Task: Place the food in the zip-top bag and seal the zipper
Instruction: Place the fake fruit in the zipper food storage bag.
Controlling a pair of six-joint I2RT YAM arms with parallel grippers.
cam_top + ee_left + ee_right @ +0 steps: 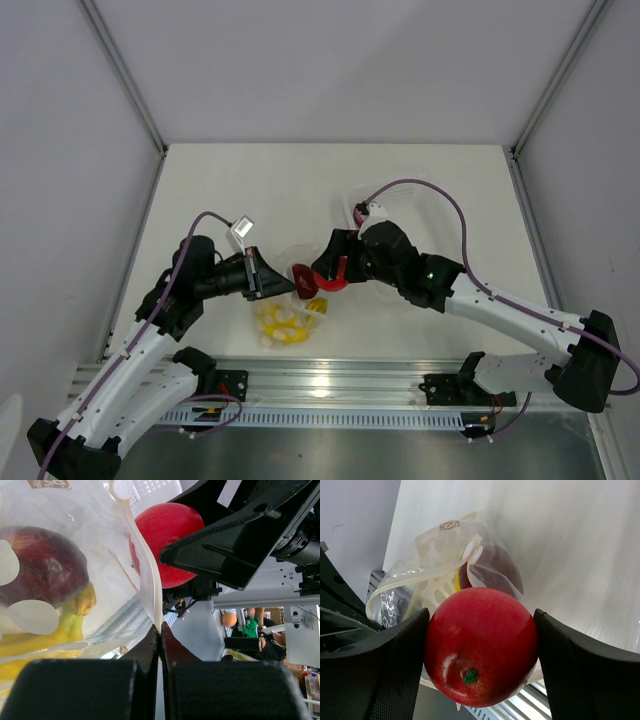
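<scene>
On your left, the left gripper (160, 633) has its jaws clenched on the mouth edge of the zip-top bag (100, 545), pinching the pale zipper (150, 580) between them. The bag sits between the two arms, towards the near side of the white surface (250, 190). Through its clear plastic you can see the dark red apple (45, 565) lying against the yellow banana bunch (70, 627). Just right of the zipper, the right gripper (481, 652) grasps the red round fruit (485, 625), with one jaw pressed to each side and its green bit (469, 676) turned towards the wrist camera. The fruit is held just beside the bag's mouth. You cannot tell whether it has crossed the rim.
</scene>
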